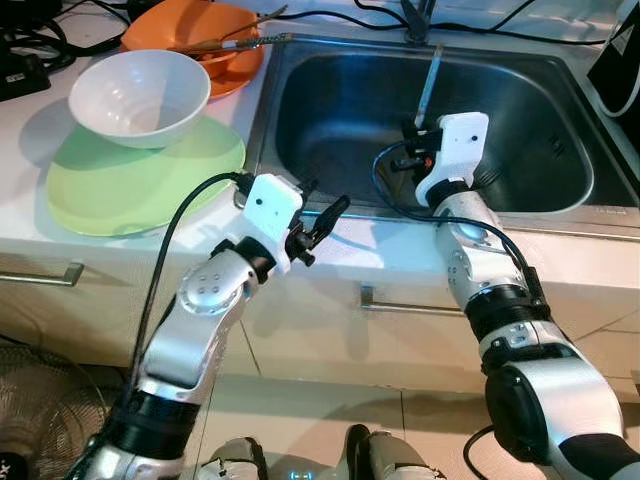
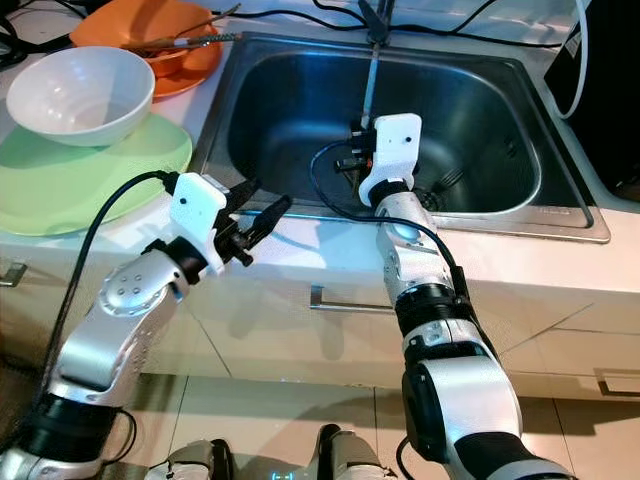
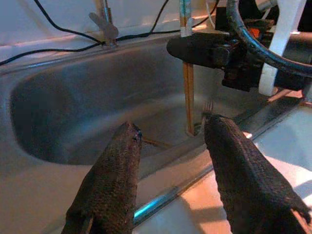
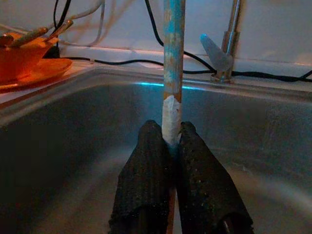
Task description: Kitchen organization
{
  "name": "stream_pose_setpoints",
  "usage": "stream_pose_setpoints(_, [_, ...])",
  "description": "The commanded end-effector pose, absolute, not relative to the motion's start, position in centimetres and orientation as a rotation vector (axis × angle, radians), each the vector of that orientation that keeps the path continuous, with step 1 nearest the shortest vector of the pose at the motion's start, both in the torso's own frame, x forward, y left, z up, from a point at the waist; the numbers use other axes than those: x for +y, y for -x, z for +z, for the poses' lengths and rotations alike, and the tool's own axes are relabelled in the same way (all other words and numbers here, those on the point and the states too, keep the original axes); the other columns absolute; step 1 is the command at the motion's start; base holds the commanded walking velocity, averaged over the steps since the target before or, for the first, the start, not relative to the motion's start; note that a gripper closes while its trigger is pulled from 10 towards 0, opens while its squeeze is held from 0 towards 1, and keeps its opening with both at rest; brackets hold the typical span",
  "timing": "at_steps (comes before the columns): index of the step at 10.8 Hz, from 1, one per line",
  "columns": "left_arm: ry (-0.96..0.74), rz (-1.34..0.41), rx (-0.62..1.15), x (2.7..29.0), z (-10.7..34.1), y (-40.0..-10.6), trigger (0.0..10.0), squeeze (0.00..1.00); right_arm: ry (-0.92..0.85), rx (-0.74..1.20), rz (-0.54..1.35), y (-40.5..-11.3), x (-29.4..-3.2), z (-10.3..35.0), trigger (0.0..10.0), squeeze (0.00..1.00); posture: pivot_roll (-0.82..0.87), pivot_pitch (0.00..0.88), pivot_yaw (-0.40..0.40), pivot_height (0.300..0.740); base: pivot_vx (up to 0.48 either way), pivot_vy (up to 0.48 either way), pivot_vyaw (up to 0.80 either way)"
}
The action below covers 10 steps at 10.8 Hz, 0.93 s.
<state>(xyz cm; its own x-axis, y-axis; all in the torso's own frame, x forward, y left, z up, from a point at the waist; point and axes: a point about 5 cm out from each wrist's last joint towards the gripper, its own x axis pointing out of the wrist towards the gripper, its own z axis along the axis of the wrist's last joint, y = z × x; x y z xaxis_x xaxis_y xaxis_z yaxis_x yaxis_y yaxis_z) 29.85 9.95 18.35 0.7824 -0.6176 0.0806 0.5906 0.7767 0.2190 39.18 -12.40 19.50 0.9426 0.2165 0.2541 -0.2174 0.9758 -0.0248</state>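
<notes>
My right gripper (image 1: 411,137) hangs over the steel sink (image 1: 330,110) and is shut on a pair of wooden chopsticks (image 4: 173,58) with blue tops. The chopsticks stand nearly upright (image 1: 430,80), with their lower ends down in the basin (image 3: 187,97). My left gripper (image 1: 327,222) is open with nothing between its fingers. It hovers over the counter at the sink's front rim and points toward the right gripper. A fork (image 2: 450,180) lies on the sink floor near the chopstick tips.
Left of the sink a white bowl (image 1: 140,95) sits on a green plate (image 1: 140,185). Behind it is an orange bowl (image 1: 195,35) with utensils across it. The faucet (image 1: 418,20) stands at the sink's back, and black cables run along the wall. Drawer handles sit below the counter edge.
</notes>
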Motion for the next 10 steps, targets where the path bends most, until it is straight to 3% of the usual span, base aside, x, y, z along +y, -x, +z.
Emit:
stream_pose_setpoints(1, [-0.192, -0.653, 0.032, 10.75, 14.76, -29.50, 10.0, 0.00, 0.000, -0.269, 0.221, -39.27, -12.59, 19.72, 10.0, 0.00, 0.10, 0.182, -0.057, 0.740, 0.000, 0.000, 0.00])
stream_pose_setpoints(2, [-0.195, -0.651, 0.033, 10.85, 14.79, -29.52, 10.0, 0.00, -0.001, -0.269, 0.223, -39.31, -12.56, 19.72, 10.0, 0.25, 0.10, 0.179, -0.057, 0.740, 0.000, 0.000, 0.00])
stream_pose_setpoints(3, [-0.195, -0.647, 0.033, 10.97, 14.82, -29.54, 10.0, 0.00, -0.002, -0.270, 0.225, -39.32, -12.49, 19.69, 10.0, 0.75, 0.10, 0.176, -0.057, 0.740, 0.000, 0.000, 0.00])
stream_pose_setpoints(5, [-0.200, -0.652, 0.036, 10.96, 14.79, -29.44, 10.0, 0.00, -0.006, -0.268, 0.233, -39.29, -12.30, 19.52, 10.0, 0.75, 0.10, 0.169, -0.056, 0.740, 0.000, 0.000, 0.00])
stream_pose_setpoints(8, [-0.202, -0.664, 0.039, 10.71, 14.65, -29.30, 10.0, 0.00, -0.005, -0.270, 0.236, -39.21, -12.11, 19.36, 10.0, 0.71, 0.10, 0.166, -0.055, 0.740, 0.000, 0.000, 0.00])
stream_pose_setpoints(9, [-0.199, -0.672, 0.038, 10.50, 14.64, -29.21, 10.0, 0.00, -0.006, -0.274, 0.238, -39.17, -12.04, 19.34, 10.0, 0.00, 0.10, 0.164, -0.055, 0.740, 0.000, 0.000, 0.00])
stream_pose_setpoints(10, [-0.198, -0.678, 0.039, 10.36, 14.62, -29.16, 10.0, 0.00, -0.007, -0.276, 0.240, -39.15, -12.00, 19.33, 10.0, 0.00, 0.10, 0.164, -0.054, 0.740, 0.000, 0.000, 0.00])
